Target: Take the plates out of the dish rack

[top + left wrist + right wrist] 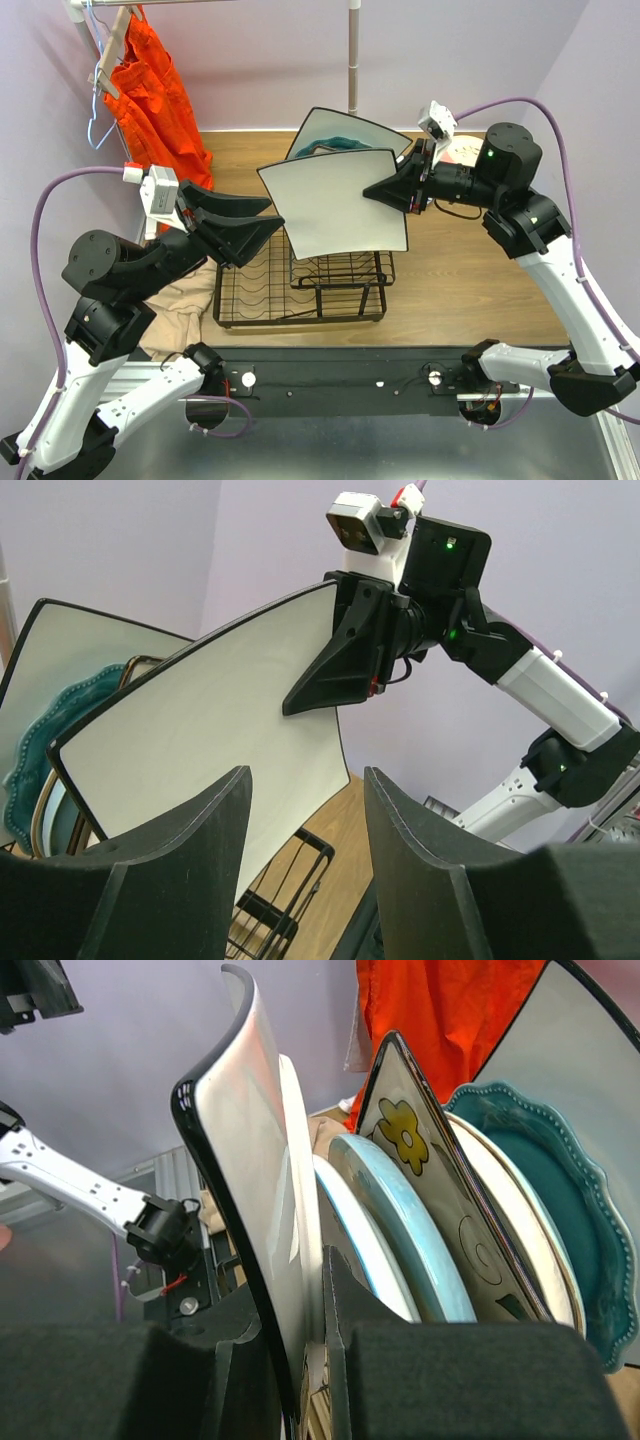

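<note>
The right pincer (pixel 382 190) is clamped on the right edge of a white square plate (pixel 335 205) with a thin black rim. In the right wrist view its fingers (pixel 180 1380) press on both faces of the plate. The plate stands on edge, slightly tilted, over the raised tier of the black wire dish rack (pixel 300 290). I cannot tell whether its lower edge sits in a slot.

The left pincer (pixel 275 215) is half open and empty, just beside the plate's left edge.

More plates stand on edge in the rack behind it: a pale blue round plate (pixel 400 1230), a flower-print plate (pixel 405 1135), a teal scalloped plate (pixel 545 1210) and a larger square plate (pixel 345 125) at the back.

The rack stands on a wooden worktop (pixel 470 290). An orange garment (pixel 155 100) hangs at the far left.
</note>
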